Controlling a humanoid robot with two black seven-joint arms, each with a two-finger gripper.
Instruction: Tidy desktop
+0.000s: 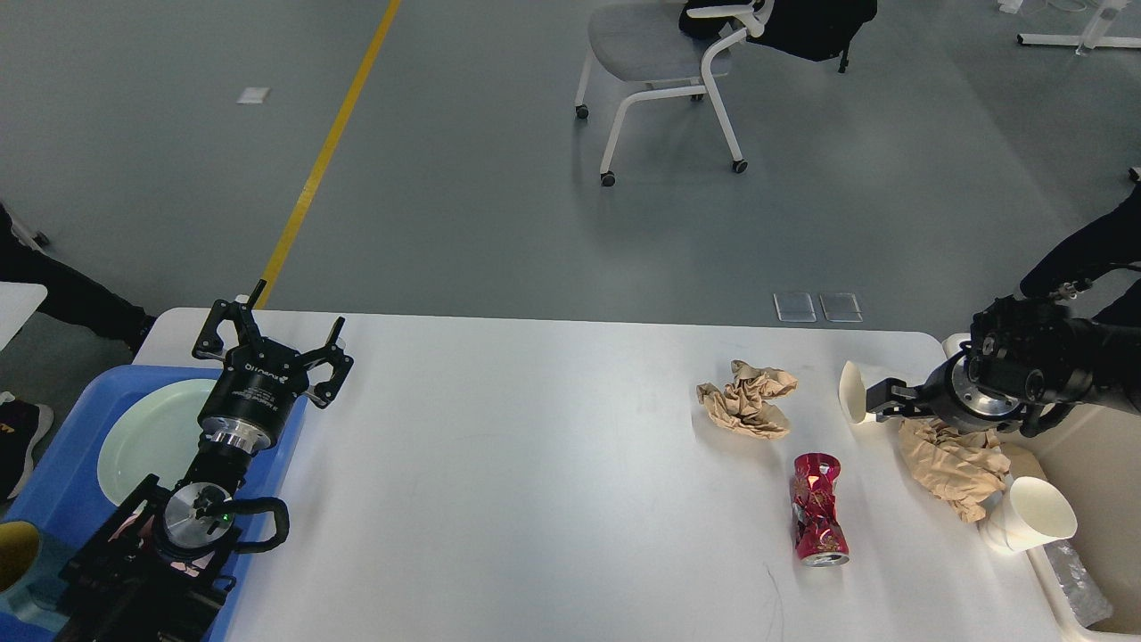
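Spanning the lower half of the head view, the desktop [535, 464] was seen as a large white table top with rounded far corners, matte and faintly scuffed, with a thin dark mark near its front edge. Most of its left and middle was bare; the litter was gathered toward the right. A crumpled brown paper [747, 399] lay near a crushed red can [819, 522], which lay on its side with its open end toward the viewer. Further right, a second brown paper wad [952, 465] rested between two white paper cups — one on its side [853, 391], one upright [1030, 523] at the table's right edge, just beside a cream bin [1083, 499].

The right gripper [878, 399] was held low over that cluster, its tip touching or almost touching the tipped cup; it was judged to be placed there for a pick, since the bin stood close by. Whether its fingers were spread or closed could not be told — they were seen dark and end-on.

The left gripper [270, 343] was held with its fingers spread wide and nothing between them, above a blue tray [67, 464] holding a pale green plate [147, 437] at the table's left end, apparently parked clear of the work.
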